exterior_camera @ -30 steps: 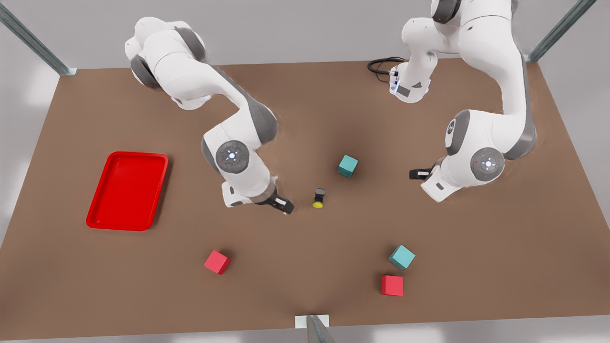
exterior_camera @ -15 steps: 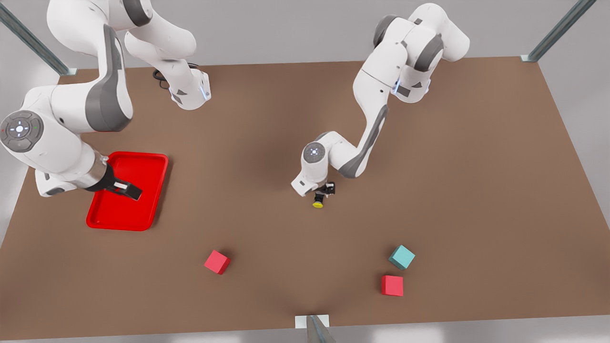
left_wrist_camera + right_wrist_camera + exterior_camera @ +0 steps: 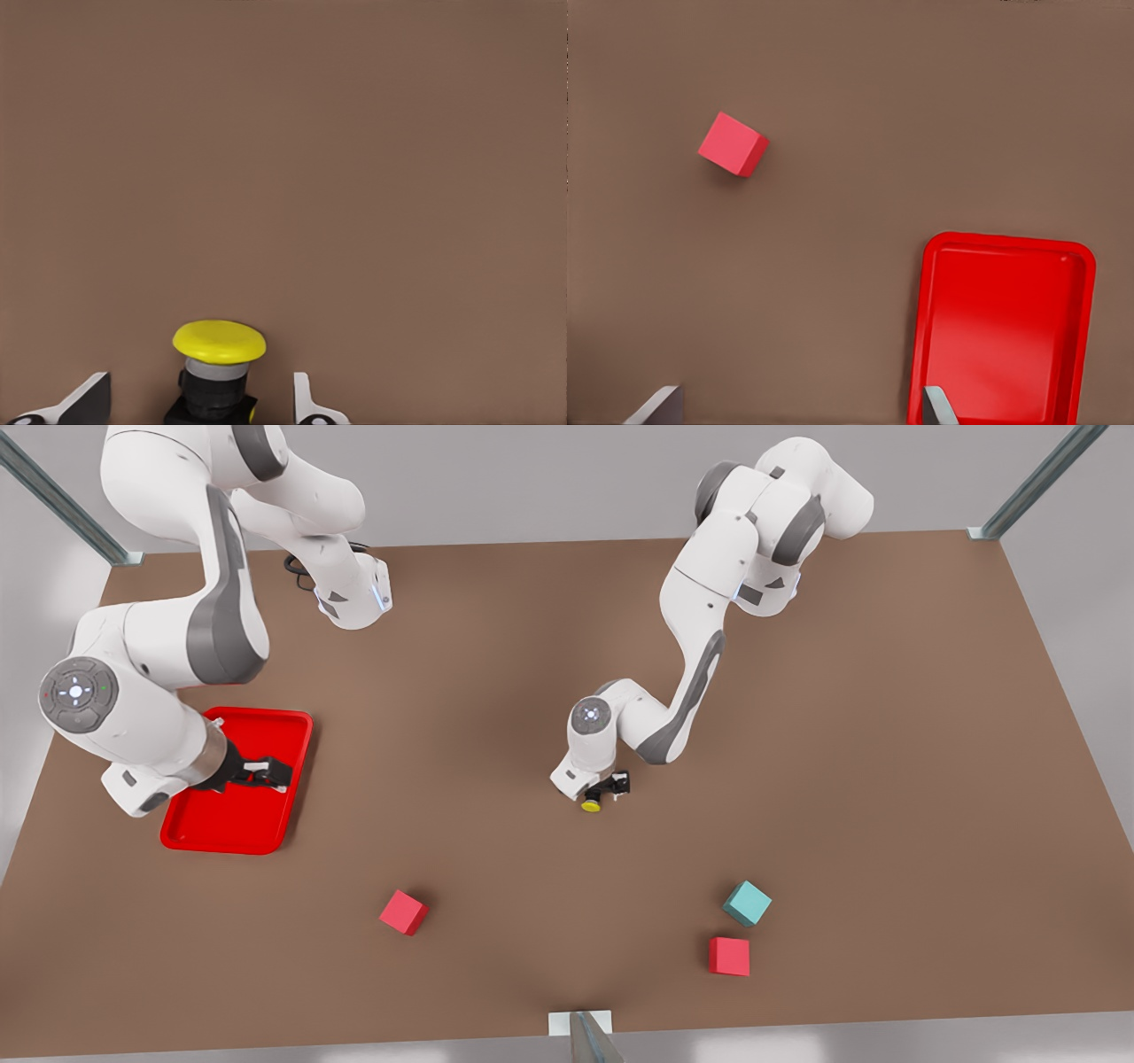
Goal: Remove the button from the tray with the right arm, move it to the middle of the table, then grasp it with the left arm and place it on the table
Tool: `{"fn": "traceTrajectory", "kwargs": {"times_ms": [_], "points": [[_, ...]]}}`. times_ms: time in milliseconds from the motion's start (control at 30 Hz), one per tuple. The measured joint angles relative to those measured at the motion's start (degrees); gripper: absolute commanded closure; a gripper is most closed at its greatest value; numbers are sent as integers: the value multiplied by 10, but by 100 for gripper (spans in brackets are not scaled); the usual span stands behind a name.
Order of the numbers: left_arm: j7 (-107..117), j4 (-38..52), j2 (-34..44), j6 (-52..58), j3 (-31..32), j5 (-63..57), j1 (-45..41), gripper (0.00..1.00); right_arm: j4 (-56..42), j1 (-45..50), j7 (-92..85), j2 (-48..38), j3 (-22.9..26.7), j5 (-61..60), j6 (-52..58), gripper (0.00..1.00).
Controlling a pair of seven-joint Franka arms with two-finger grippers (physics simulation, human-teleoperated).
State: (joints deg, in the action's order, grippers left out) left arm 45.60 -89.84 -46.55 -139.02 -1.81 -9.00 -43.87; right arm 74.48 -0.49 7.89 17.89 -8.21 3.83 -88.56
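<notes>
Table (image 3: 842,691) first: big brown slab, room to spare. Tray (image 3: 182,828) sits at the front view's left edge, red and glossy, nothing lying in the part I can see. Scattered cubes next: red cube (image 3: 404,912) near the front edge, teal cube (image 3: 747,903) w/ another red cube (image 3: 729,956) just beside it toward the front view's right. All well apart from the action.

Right gripper (image 3: 266,772) hangs over the tray, fingers spread and holding nothing; its wrist cam looks down on the tray and a red cube on the table. Looks parked, prob. out of the way so the other arm has the centre to itself.

Left gripper (image 3: 607,788) is down low mid-table, right at the button (image 3: 592,804). Wrist cam has the button (image 3: 217,372) between the two fingertips (image 3: 306,403), gaps on both sides, so jaws released, not clamped. Button lies on its side on the table, yellow cap pointing toward the front edge. Mid-table spot fits the handover point; whether this is pre-grasp or just-released, can't tell.
</notes>
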Motion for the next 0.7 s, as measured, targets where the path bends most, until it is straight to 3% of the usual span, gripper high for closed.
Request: {"fn": "traceTrajectory", "kwargs": {"times_ms": [133, 167, 200, 367, 700], "points": [[-1, -7, 1, -1, 9, 0, 3, 2, -3, -10, -25, 0, 1, -4, -6, 0], [-1, -7, 1, -1, 10, 0, 3, 18, -3, -12, -30, 0, 1, -4, -7, 0], [-1, -7, 1, -1, 11, 0, 4, 27, -3, -13, -35, 0, 1, -4, -9, 0], [-1, -7, 4, 1, 11, 0, 8, 51, -4, -12, -57, 0, 1, -4, -14, 0], [4, 10, 17, 29, 13, -1, 14, 57, -7, -14, -86, 0, 2, -2, -17, 0]]}}
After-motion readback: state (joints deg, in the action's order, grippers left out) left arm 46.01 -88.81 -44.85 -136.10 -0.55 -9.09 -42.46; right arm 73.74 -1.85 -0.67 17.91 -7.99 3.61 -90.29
